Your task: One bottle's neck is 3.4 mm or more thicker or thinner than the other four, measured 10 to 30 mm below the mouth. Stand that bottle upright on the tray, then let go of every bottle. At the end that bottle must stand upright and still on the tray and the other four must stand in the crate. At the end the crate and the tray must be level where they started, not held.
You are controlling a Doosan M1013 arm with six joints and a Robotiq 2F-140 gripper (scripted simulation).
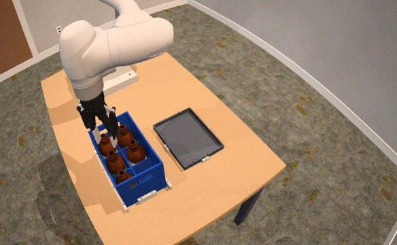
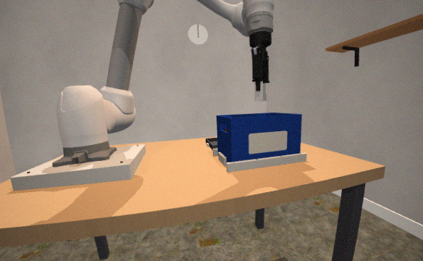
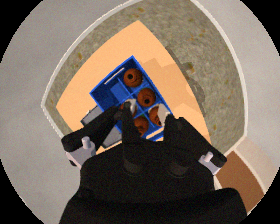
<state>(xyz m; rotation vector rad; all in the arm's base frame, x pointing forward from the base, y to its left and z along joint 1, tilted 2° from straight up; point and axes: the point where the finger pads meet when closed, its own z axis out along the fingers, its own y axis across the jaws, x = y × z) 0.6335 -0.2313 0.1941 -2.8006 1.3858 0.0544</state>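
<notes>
Black two-fingered claw (image 1: 105,136) (image 2: 260,95) (image 3: 147,106) parted, gripping nothing, above blue plastic divided crate (image 1: 145,184) (image 2: 236,141) (image 3: 111,81). Five brown long-necked bottles upright in crate compartments; odd-necked one among them, which one cannot tell. Shallow dark-grey rectangular tray (image 1: 189,136) (image 2: 211,142) (image 3: 109,136) bare, apart from crate on tan wooden worktop (image 1: 219,184) (image 2: 182,181) (image 3: 91,75).

Blue crate (image 1: 141,190) (image 2: 240,145) (image 3: 111,85), its side label pale grey; brown bottles (image 1: 135,152) (image 3: 146,97) inside it; black hand (image 1: 98,116) (image 2: 260,63) (image 3: 147,106) with pale fingertips; tan counter (image 1: 212,190) (image 2: 182,181) (image 3: 86,90); at the crate's two o'clock in the top view, dark grey tray (image 1: 188,139) with a black rim
</notes>
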